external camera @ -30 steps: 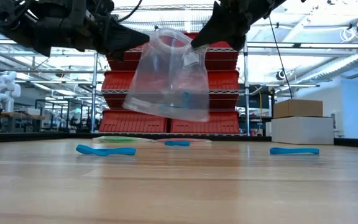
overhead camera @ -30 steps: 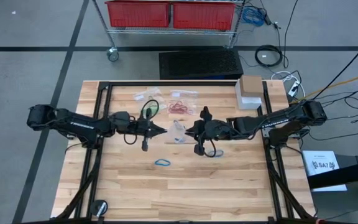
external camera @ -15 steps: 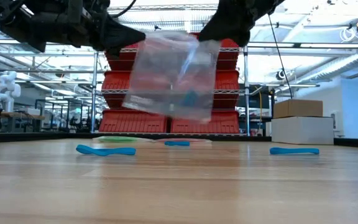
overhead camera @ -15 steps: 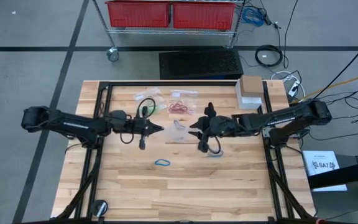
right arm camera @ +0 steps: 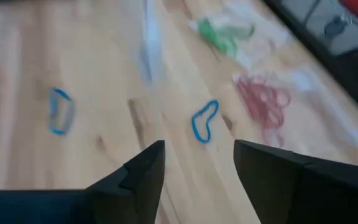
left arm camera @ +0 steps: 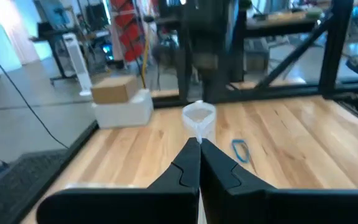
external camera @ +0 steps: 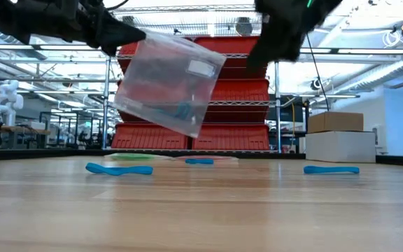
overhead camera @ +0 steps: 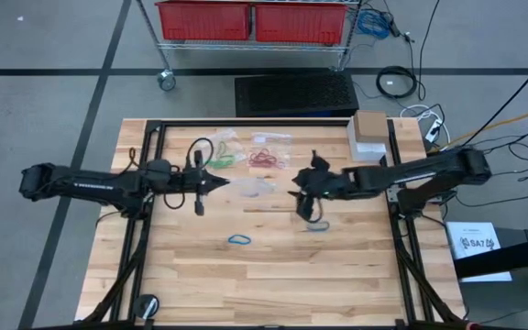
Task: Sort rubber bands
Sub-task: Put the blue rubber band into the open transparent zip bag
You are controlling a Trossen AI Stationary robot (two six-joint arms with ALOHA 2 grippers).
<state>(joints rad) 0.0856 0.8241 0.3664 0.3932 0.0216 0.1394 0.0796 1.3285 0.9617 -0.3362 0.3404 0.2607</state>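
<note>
Thin blue elastic rubber bands lie loose on the wooden table (overhead camera: 200,284): one (overhead camera: 238,240) toward the near middle, another (overhead camera: 316,225) just under the right arm; the right wrist view shows two blue loops (right arm camera: 204,121) flat on the planks. Red bands (overhead camera: 264,157) and green bands (overhead camera: 225,159) sit in separate spots at the far side, on or in clear plastic, can't tell which. Small clear plastic bag (external camera: 168,82) hangs off the table, tilted, something blue inside. Left gripper (overhead camera: 223,181) is pinched tight on the bag's corner; in its wrist view the fingers meet on the clear film (left arm camera: 199,118). Right gripper (overhead camera: 294,190) sits just beside the bag, not touching, fingers spread apart with nothing between them.

Risk, as a judgement: the bag hangs from one corner only, so it could tip and spill its blue band, or slip out of the pinch if the arm swings fast. The right arm's cable hangs well above the loose blue band and can't drag it now.
</note>
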